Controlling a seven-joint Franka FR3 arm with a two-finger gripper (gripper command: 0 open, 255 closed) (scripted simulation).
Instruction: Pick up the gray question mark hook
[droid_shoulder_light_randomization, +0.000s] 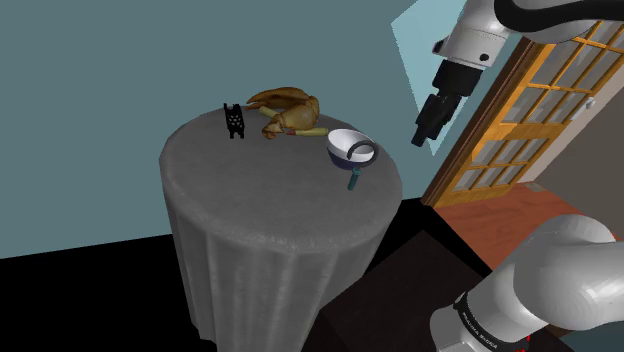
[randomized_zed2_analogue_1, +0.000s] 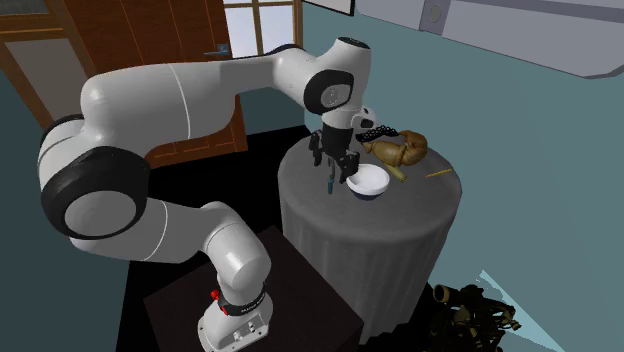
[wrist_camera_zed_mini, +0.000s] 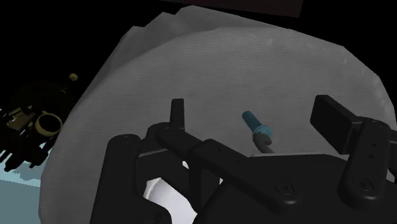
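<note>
1. While the white arm (randomized_zed2_analogue_1: 190, 95) arches over from its stand, its black gripper (droid_shoulder_light_randomization: 422, 138) hangs well above the table with fingers (wrist_camera_zed_mini: 177, 114) spread wide and nothing between them but air.
2. Draped in grey cloth, the round table (droid_shoulder_light_randomization: 270, 200) carries everything; the cloth looks soft, so a downward press would probably sink a little.
3. At the back of it lies a brown, roast-like lump (droid_shoulder_light_randomization: 287, 108), well apart from the task's thing.
4. Nearer the arm stands a white bowl (droid_shoulder_light_randomization: 345, 142), and a small black perforated piece (droid_shoulder_light_randomization: 233, 122) stands at the shoulder view's left.
5. Resting against that bowl is the question mark hook (droid_shoulder_light_randomization: 355, 172): its grey curved end lies over the rim and its straight end, capped in teal, comes down to the cloth near the table's edge.
6. Judging by its thin build, it is light, stiff and likely smooth, so it could slip or swing if pinched on the curve.
7. In the wrist view the teal handle (wrist_camera_zed_mini: 257, 127) lies below, between the open fingers; that straight part looks like the best place to close on, across its width, clear of the bowl.
8. A small marking sits on the arm's base (randomized_zed2_analogue_1: 240, 308), too small to read; the hook itself shows no writing or brand.
</note>
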